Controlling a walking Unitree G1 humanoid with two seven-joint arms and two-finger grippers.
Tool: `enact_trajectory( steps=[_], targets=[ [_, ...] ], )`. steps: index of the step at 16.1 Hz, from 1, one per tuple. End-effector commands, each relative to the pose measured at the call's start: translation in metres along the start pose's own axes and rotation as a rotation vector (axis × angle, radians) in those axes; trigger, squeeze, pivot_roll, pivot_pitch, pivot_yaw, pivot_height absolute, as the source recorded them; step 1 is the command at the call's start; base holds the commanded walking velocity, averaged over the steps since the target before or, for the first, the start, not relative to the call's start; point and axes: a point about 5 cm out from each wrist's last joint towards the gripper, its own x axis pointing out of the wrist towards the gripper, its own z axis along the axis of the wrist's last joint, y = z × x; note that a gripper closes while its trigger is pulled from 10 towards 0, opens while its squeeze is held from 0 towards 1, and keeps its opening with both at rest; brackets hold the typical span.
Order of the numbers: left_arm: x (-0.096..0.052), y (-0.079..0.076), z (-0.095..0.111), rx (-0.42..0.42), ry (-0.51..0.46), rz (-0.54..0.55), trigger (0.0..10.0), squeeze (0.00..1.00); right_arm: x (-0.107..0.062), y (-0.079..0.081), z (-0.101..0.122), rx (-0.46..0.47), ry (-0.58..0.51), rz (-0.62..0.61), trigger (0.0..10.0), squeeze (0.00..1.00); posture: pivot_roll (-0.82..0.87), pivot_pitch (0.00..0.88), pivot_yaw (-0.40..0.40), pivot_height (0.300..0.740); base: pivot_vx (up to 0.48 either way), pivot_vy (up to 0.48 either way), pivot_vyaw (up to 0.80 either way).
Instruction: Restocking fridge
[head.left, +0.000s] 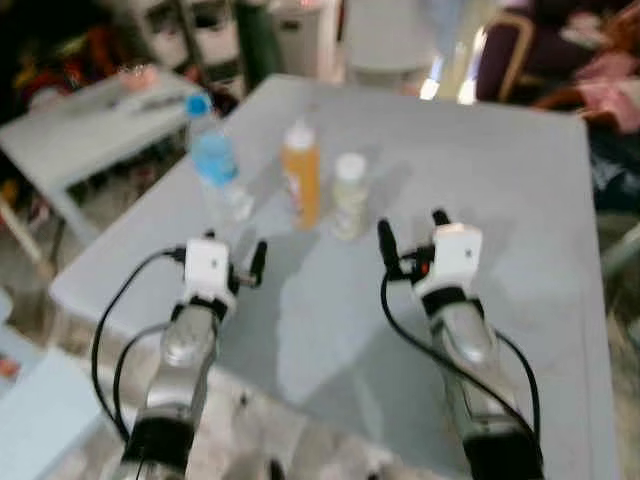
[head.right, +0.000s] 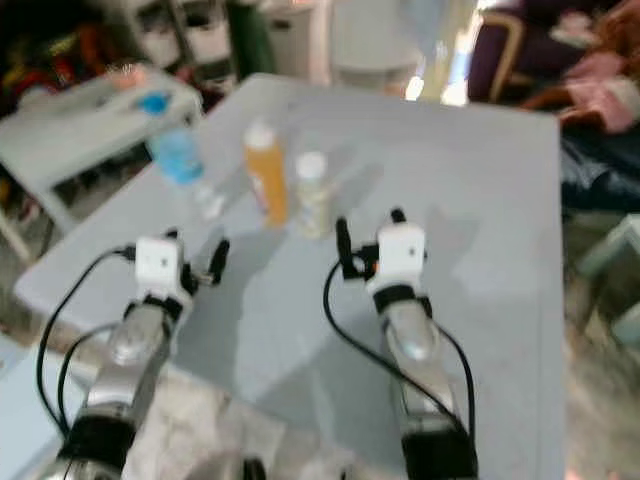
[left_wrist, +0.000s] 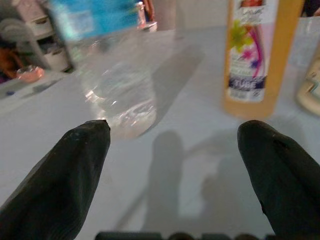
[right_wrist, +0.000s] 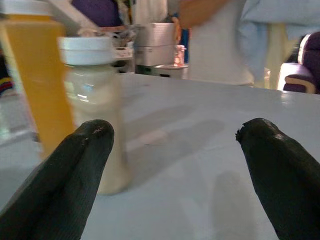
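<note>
Three bottles stand in a row on the grey table (head.left: 470, 170): a clear water bottle (head.left: 213, 165) with a blue label and cap, an orange juice bottle (head.left: 301, 175), and a pale cream bottle (head.left: 349, 195) with a white cap. My left gripper (head.left: 233, 255) hovers open just short of the water bottle (left_wrist: 112, 75), with the orange bottle (left_wrist: 255, 55) off to its right side. My right gripper (head.left: 412, 230) is open too, a little to the right of the cream bottle (right_wrist: 92, 100). Neither gripper holds anything.
A low white table (head.left: 90, 115) with small items stands to the left. A wooden chair (head.left: 510, 50) and pink cloth (head.left: 610, 80) are behind the table at the right. A person (right_wrist: 220, 40) stands at the far end. The table's near edge lies below my arms.
</note>
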Motion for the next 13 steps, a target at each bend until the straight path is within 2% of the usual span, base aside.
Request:
enact_trajectory(
  steps=[1, 3, 6, 9, 11, 13],
  targets=[
    [-0.003, -0.004, -0.001, -0.004, -0.001, -0.003, 10.0, 0.00, -0.005, -0.007, -0.004, -0.006, 0.015, -0.024, 10.0, 0.00, -0.12, 0.004, 0.057, 0.740, 0.000, 0.000, 0.00],
    [-0.005, 0.000, -0.002, -0.004, 0.003, 0.008, 10.0, 0.00, -0.007, -0.007, -0.004, -0.028, 0.013, -0.007, 10.0, 0.00, -0.12, 0.004, 0.060, 0.740, 0.000, 0.000, 0.00],
    [-0.007, 0.003, -0.003, 0.008, 0.011, 0.008, 10.0, 0.00, -0.002, 0.000, 0.002, -0.086, -0.016, 0.089, 10.0, 0.00, -0.11, 0.014, 0.066, 0.740, 0.000, 0.000, 0.00],
    [-0.008, 0.006, 0.002, 0.026, 0.013, 0.017, 10.0, 0.00, 0.018, -0.006, 0.013, -0.136, -0.053, 0.136, 10.0, 0.00, -0.07, 0.072, 0.091, 0.740, 0.000, 0.000, 0.00],
    [-0.017, 0.007, 0.001, 0.050, 0.028, -0.003, 10.0, 0.00, 0.037, -0.004, 0.020, -0.154, -0.074, 0.159, 10.0, 0.00, -0.03, 0.097, 0.100, 0.740, 0.000, 0.000, 0.00],
    [-0.024, 0.014, 0.000, 0.068, 0.042, 0.006, 10.0, 0.00, 0.053, -0.004, 0.028, -0.161, -0.091, 0.158, 10.0, 0.00, 0.00, 0.094, 0.099, 0.740, 0.000, 0.000, 0.00]
  ],
)
